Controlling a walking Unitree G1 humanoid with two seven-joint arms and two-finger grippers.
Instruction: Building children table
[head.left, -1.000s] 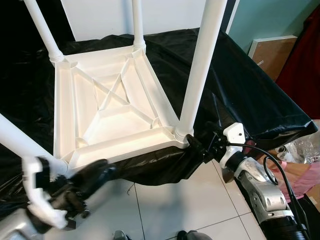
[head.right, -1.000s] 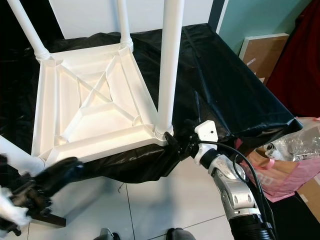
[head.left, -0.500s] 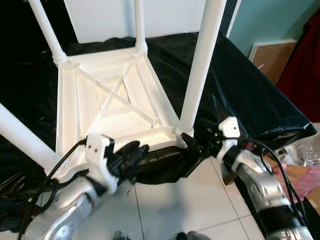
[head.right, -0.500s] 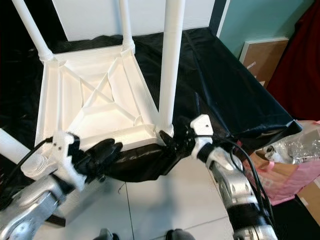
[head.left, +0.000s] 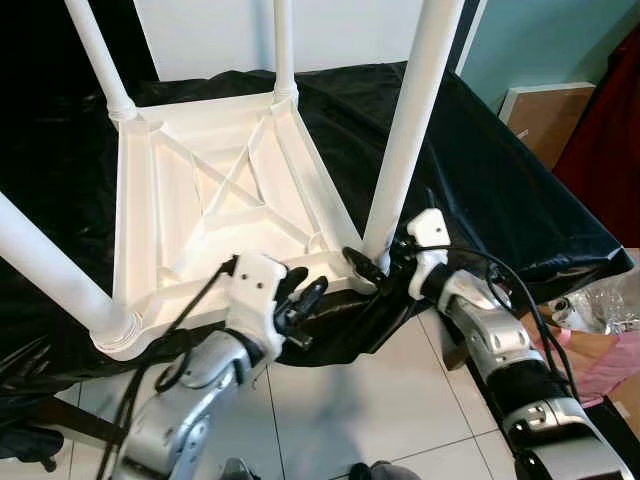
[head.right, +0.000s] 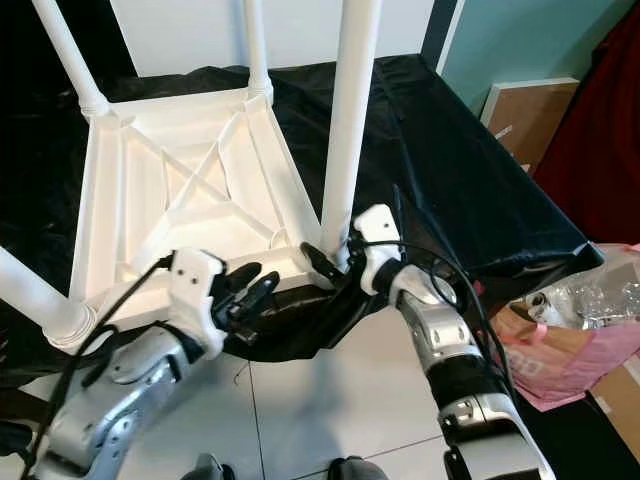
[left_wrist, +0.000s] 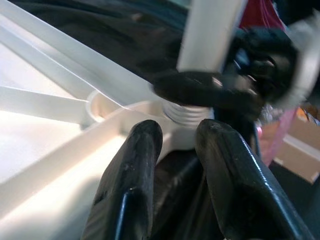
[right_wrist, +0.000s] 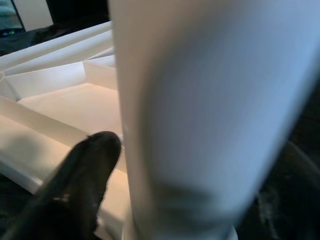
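Note:
The white children's table (head.left: 215, 215) lies upside down on a black-covered surface, its legs pointing up. My right gripper (head.left: 365, 266) is at the threaded base of the near right leg (head.left: 412, 120). In the right wrist view one black finger (right_wrist: 85, 165) presses against that leg (right_wrist: 210, 100); the other finger is hidden behind it. My left gripper (head.left: 303, 292) rests at the table's near rim, just left of that corner. Its fingers (left_wrist: 132, 170) stand a little apart with only black sheet between them.
Black plastic sheet (head.left: 480, 170) drapes over the support's edge. Other legs rise at the near left (head.left: 50, 265), far left (head.left: 100, 60) and far middle (head.left: 283, 45). A cardboard panel (head.left: 545, 110) and a pink bag (head.left: 600, 330) sit at the right. Tile floor (head.left: 370, 400) lies below.
My left arm came up from the lower left and brought its gripper to the near rim. My right gripper moved left onto the base of the near right leg.

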